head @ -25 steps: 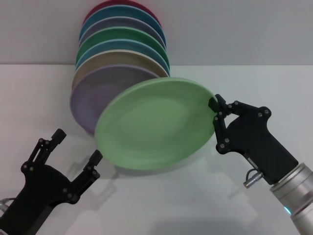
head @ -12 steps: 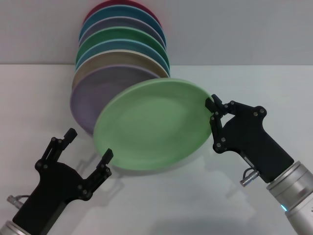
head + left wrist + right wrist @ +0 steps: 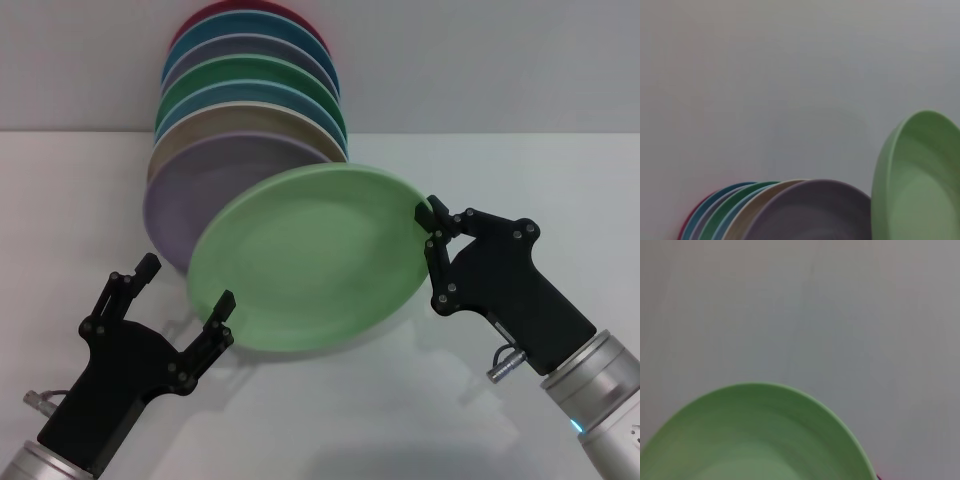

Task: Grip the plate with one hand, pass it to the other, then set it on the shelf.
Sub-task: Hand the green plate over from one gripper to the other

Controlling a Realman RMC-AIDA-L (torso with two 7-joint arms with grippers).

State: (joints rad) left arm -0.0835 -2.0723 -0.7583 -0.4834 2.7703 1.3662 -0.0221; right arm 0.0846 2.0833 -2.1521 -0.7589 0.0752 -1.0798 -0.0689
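Note:
The light mint-green plate [image 3: 310, 258] hangs tilted above the table in the head view, and it also shows as the plate [image 3: 917, 185] in the left wrist view and the plate [image 3: 755, 440] in the right wrist view. My right gripper [image 3: 428, 220] is shut on its right rim. My left gripper [image 3: 185, 285] stands open at the plate's lower left edge, one fingertip [image 3: 224, 301] in front of the rim and the other out to the left. The shelf is hidden behind the standing plates.
A row of upright plates [image 3: 240, 130] stands at the back left: lilac in front, then tan, blue, dark green, and more behind up to a red one. The same row of upright plates [image 3: 785, 212] appears in the left wrist view. A grey wall rises behind.
My left gripper has moved right, up to the plate's lower left edge. The right gripper has shifted the plate slightly left and down.

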